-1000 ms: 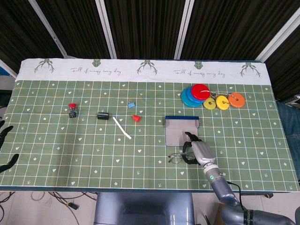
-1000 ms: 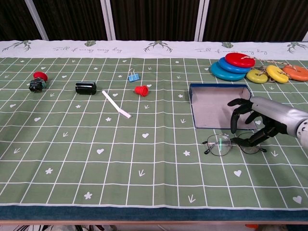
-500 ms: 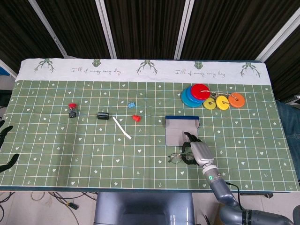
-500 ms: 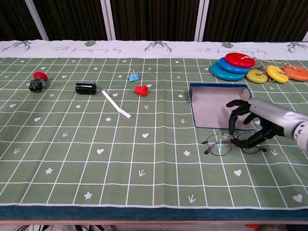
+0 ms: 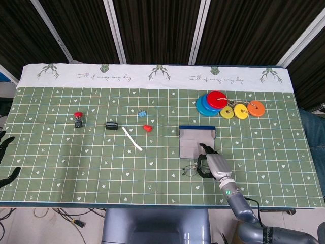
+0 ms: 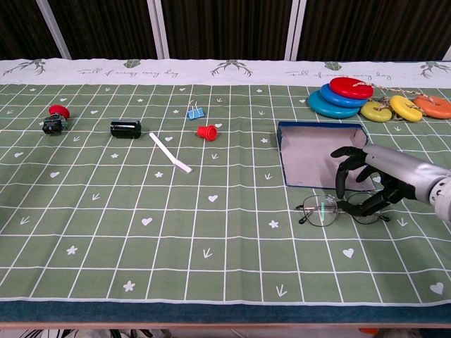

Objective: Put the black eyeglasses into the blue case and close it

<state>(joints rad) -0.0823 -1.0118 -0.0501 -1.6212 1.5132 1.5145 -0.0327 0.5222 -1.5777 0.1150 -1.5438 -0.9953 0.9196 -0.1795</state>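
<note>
Now my right robot hand is curled down over the glasses, fingertips at the bridge and right lens, but I cannot tell if it really grips them. The glasses lie on the bench just before the open case. I think I should pinch the frame firmly at the bridge, lift level, then carry it forward into the case. My left robot hand waits open above the table's left side

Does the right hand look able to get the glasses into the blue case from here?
Probably yes: the right hand is at the glasses, and the open blue case lies right beside them.
</note>
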